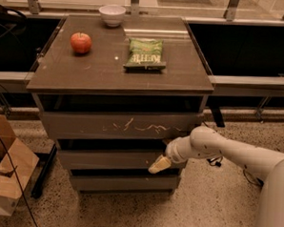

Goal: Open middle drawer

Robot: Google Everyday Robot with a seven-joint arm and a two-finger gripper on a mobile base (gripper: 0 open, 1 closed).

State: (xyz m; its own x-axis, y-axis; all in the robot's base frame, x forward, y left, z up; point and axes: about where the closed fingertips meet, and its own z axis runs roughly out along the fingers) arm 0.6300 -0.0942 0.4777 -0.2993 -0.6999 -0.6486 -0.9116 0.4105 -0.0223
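The middle drawer (pixel 106 159) is the plain grey-brown front in the middle of the three-drawer cabinet. It sits under the top drawer front with white scratches (pixel 122 125) and above the smallest bottom drawer (pixel 121 182). My gripper (pixel 159 165), with tan fingertips, is at the right end of the middle drawer front, touching or very near it. My white arm (pixel 235 156) reaches in from the right.
On the cabinet top (pixel 87 69) lie a red apple (pixel 81 42), a green chip bag (pixel 145 53) and a white bowl (pixel 112 14). A cardboard box (pixel 3 175) stands on the floor at the left. A railing runs behind the cabinet.
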